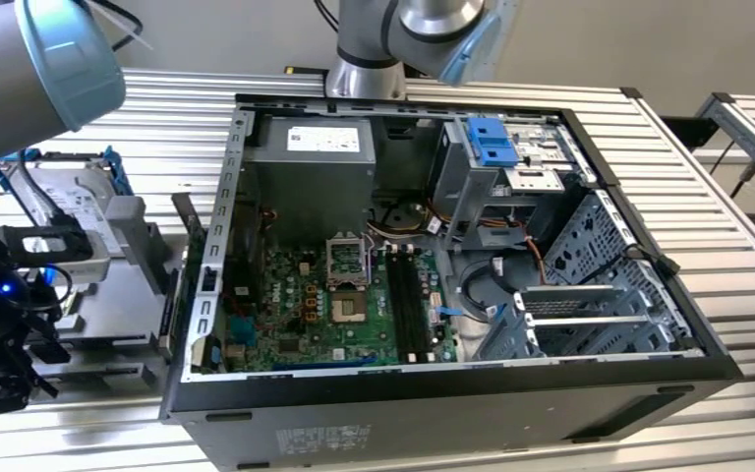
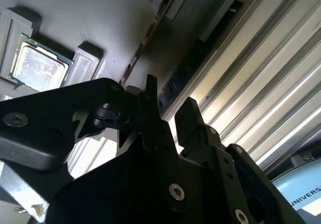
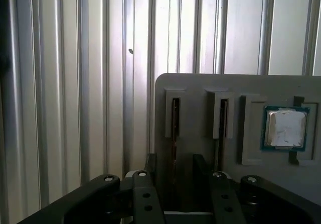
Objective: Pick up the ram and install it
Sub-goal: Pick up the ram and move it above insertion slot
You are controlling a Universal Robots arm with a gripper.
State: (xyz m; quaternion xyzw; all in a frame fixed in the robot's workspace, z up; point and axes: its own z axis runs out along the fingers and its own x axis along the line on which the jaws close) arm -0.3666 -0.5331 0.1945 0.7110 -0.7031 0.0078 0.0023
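The gripper (image 3: pixel 174 158) hangs over a grey holder (image 3: pixel 200 91) that lies on the ribbed metal surface (image 3: pixel 65 83). In the first wrist view its jaws stand a narrow way apart, one on each side of the outermost of the holder's two upright slots (image 3: pixel 175 116). The ram (image 3: pixel 174 143) stands on edge in that slot, showing as a thin brownish strip that runs into the gap between the jaws. Whether either jaw touches it cannot be told. In the second wrist view the ram (image 2: pixel 143 43) is a thin dark line rising from the holder, close to the nearer black finger (image 2: pixel 150 91).

A processor chip (image 3: pixel 285 128) with a silver top sits in a square recess of the holder, on the far side of the second slot (image 3: pixel 220 116) from the ram.

In the exterior view the holder (image 1: pixel 115 295) is just beside the open computer case (image 1: pixel 456 413), on the exterior view's left of it. A hard drive with blue brackets (image 1: pixel 63 192) rests at the holder's far end. Inside the case, the green motherboard (image 1: pixel 299 305) lies along the wall nearest the holder.
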